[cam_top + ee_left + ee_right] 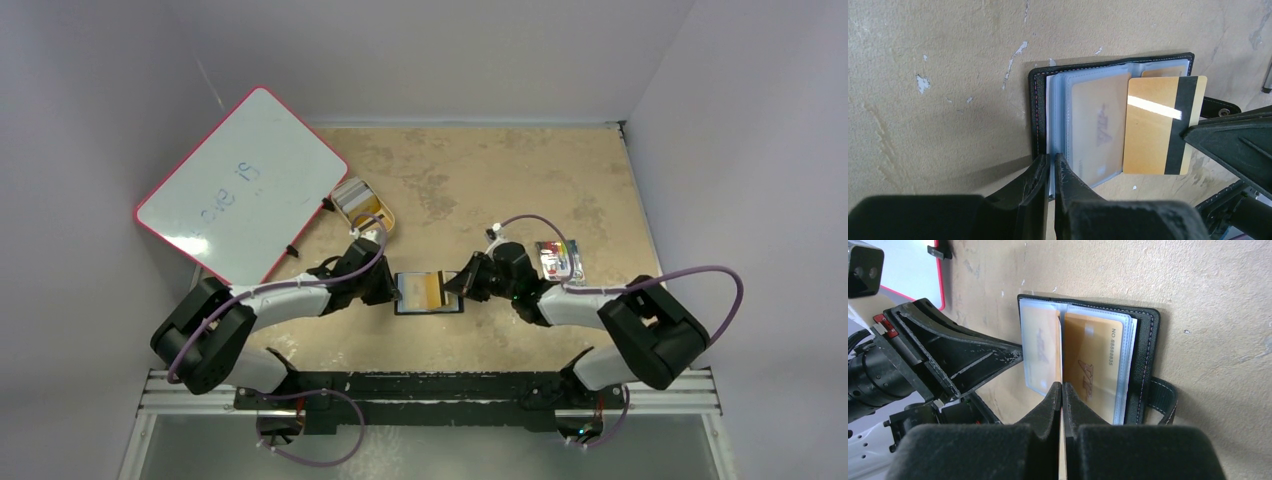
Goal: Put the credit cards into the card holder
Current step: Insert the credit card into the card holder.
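Left gripper [1052, 172] pinches clear sleeve edge of card holder [1040, 107], open at table centre. Right gripper [1062, 399] clamps striped credit card [1160, 130] edgewise above sleeves.

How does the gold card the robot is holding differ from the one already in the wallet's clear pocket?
The held credit card is bare, glossy, showing its black stripe, pinched by the right hand. The pocketed card sits behind cloudy plastic in the card holder, face showing. Both are gold.
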{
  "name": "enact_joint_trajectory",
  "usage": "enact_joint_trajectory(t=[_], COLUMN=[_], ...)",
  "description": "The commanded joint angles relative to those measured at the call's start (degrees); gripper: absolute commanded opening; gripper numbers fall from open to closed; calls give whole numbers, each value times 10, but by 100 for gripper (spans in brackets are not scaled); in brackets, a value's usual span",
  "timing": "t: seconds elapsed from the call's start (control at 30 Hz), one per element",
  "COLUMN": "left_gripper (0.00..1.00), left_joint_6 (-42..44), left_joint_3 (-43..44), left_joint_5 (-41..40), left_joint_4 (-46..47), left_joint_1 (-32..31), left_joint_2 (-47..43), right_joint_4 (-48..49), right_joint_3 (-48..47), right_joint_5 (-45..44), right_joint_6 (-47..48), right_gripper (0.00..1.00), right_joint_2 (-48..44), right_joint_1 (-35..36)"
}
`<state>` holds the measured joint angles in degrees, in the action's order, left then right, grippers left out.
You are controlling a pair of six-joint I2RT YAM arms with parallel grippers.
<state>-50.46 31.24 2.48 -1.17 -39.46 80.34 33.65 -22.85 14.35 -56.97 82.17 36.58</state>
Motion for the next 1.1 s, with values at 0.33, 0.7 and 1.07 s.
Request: enact_joint_trajectory(t=[0.33,0.7,1.07], left_gripper=[7,7,7], left_joint_6=[-10,-10,-5], left_joint_3=[-12,-13,-7], left_joint_5=[-10,-11,-10], left_joint_4=[-1,1,-1], left_joint_1=[-8,-10,-12], left_joint_2=[-3,1,7], right_joint_4=[16,59,22], right_joint_3=[12,18,5], right_joint_5=[-15,7,-11], right_joint_6=[1,1,19], right_gripper=[0,0,0], right_joint_2=[-11,6,-40], right_joint_1=[5,6,6])
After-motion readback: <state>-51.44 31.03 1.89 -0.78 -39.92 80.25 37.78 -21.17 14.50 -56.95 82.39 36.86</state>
